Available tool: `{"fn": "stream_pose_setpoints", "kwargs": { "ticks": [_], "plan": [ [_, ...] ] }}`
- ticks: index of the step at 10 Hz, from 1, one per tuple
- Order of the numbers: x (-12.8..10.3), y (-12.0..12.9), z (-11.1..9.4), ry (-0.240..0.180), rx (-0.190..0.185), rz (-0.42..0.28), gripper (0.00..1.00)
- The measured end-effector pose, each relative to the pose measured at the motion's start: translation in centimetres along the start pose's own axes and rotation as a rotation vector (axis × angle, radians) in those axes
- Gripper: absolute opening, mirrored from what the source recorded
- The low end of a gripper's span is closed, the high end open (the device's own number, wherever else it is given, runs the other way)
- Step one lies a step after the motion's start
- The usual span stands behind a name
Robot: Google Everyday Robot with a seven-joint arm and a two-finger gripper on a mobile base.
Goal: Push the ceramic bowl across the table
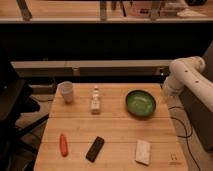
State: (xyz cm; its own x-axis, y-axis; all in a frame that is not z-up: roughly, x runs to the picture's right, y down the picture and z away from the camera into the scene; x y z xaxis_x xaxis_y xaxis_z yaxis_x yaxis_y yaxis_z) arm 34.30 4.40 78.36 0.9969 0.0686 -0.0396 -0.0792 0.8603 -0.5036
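The gripper [169, 96] hangs at the end of the white arm [186, 75], high over the far right corner of the desk [120, 134] and to the right of the ceramic bowl [140, 103]. Whether it is open or closed, I cannot tell; it appears to hold nothing, and it does not touch the bowl.

The step in hand looks like the approach to the push. To do it well, the gripper should come down to rim height or a little lower and meet the bowl's right wall at its middle, so the bowl slides straight instead of spinning off. A slow, level stroke toward the left should keep the glossy wall from slipping past the gripper.

The bowl sits upright on the right half of the desk, toward the far edge, with its opening facing up. Being round, it has no long axis and no heading, but the contact point should still lie opposite the push, in line with the bowl's centre. The desk's planks run left to right, and a push along them heads toward the small bottle [95, 100] and the white cup [66, 91], both well apart from the bowl.
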Motion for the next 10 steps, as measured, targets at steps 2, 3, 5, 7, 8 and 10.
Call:
{"fn": "stream_pose_setpoints", "kwargs": {
  "ticks": [2,3,5,7,8,10],
  "plan": [
    [0.7,-0.2,0.8,-0.004,-0.004,0.013,0.08],
    [1.2,-0.2,1.5,-0.010,-0.008,0.022,0.03],
    [1.3,-0.3,2.0,-0.016,-0.009,0.035,0.03],
    [1.3,-0.6,2.5,-0.021,-0.012,0.048,0.03],
    [1.5,-0.6,2.7,-0.021,-0.014,0.052,0.03],
    [1.9,-0.5,3.5,-0.023,-0.021,0.064,0.03]
  ]
}}
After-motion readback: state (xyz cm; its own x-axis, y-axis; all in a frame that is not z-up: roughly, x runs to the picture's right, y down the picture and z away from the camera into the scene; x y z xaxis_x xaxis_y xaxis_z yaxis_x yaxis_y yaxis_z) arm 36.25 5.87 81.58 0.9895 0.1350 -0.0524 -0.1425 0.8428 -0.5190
